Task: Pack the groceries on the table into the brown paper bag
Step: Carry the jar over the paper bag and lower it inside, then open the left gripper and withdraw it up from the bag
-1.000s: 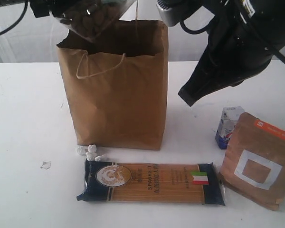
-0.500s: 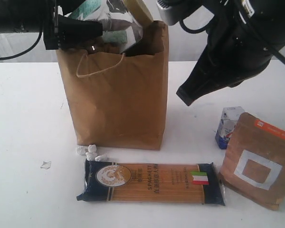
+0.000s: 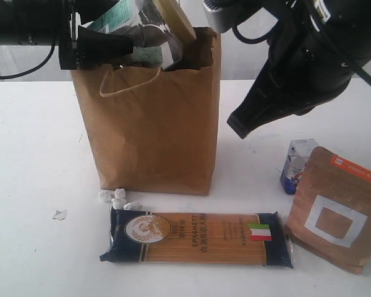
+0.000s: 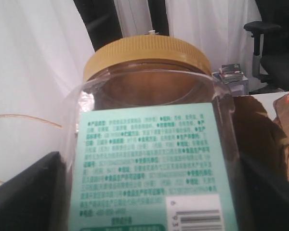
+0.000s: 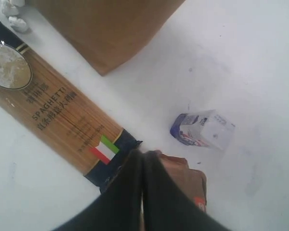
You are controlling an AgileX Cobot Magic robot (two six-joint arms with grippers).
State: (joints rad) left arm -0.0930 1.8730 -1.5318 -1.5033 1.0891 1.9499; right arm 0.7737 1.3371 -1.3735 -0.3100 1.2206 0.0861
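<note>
My left gripper (image 3: 114, 44) holds the gold-lidded clear jar (image 3: 154, 28), which lies tilted over the open mouth of the brown paper bag (image 3: 154, 124). Up close the jar (image 4: 149, 139) shows its gold lid and green label between the dark fingers (image 4: 24, 197). My right gripper (image 3: 242, 127) hangs shut and empty to the right of the bag, above the table (image 3: 31, 154). The spaghetti packet (image 3: 198, 238) lies in front of the bag. At the right stand the blue-white carton (image 3: 295, 164) and the orange-labelled brown pouch (image 3: 337, 210). In the right wrist view the gripper (image 5: 142, 156) hovers over the pouch (image 5: 185, 180), the spaghetti packet (image 5: 58, 110) and the carton (image 5: 202, 131).
Small white pebble-like bits (image 3: 117, 199) lie by the bag's front left corner, and another scrap (image 3: 60, 215) further left. White curtains hang behind the table. A black office chair (image 4: 274, 43) stands in the background.
The jar has come down to the bag's mouth, its lid pointing right. The right arm has barely moved.
</note>
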